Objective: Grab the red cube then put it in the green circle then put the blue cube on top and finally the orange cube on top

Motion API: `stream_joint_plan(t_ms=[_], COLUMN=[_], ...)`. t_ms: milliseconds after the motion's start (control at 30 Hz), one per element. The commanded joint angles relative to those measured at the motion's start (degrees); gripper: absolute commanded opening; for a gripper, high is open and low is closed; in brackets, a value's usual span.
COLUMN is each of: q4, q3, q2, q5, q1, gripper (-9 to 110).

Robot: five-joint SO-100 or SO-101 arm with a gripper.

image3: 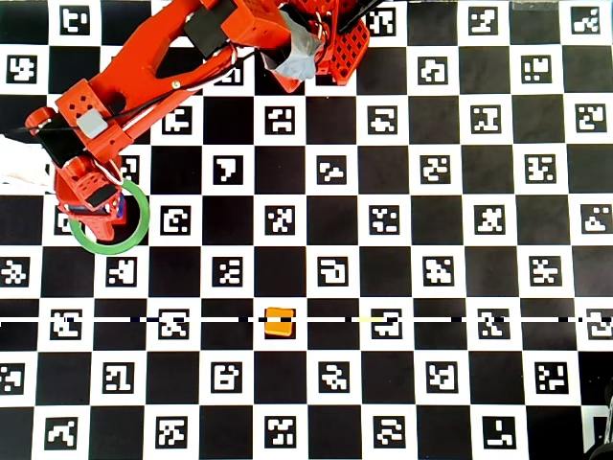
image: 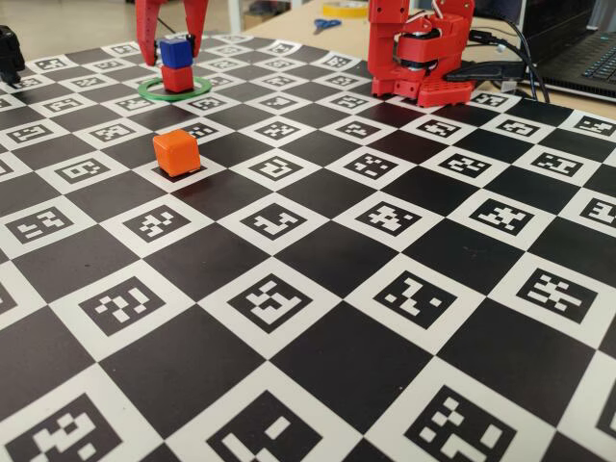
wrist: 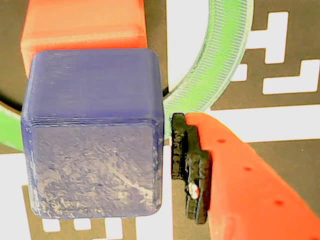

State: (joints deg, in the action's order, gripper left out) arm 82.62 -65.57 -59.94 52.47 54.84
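While the blue cube (image: 176,52) sits stacked on the red cube (image: 177,78) inside the green circle (image: 174,89), the gripper (image: 172,50) straddles it with fingers apart; wrist view shows a gap between pad (wrist: 190,167) and cube. Orange cube (image: 177,152) sits alone on the checkered bench (image: 385,318), well apart from the stack.

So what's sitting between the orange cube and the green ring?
Nothing. In the fixed view, only bare checkered board separates the orange cube from the green circle; the overhead view shows the same.
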Motion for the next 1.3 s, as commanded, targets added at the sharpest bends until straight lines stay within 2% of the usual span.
stream_joint_plan(t_ms=[0,200,667,1267], q4=[1.1,3.3,13.5,22.6], q3=[1.5,2.5,3.7,6.5], q2=[-3.8,-6.4,-17.8,-24.9], q5=[-0.4,-1.0,-9.1,-25.7], q1=[-0.4,-0.4,-4.3,-24.3], gripper=[47,53,53,52])
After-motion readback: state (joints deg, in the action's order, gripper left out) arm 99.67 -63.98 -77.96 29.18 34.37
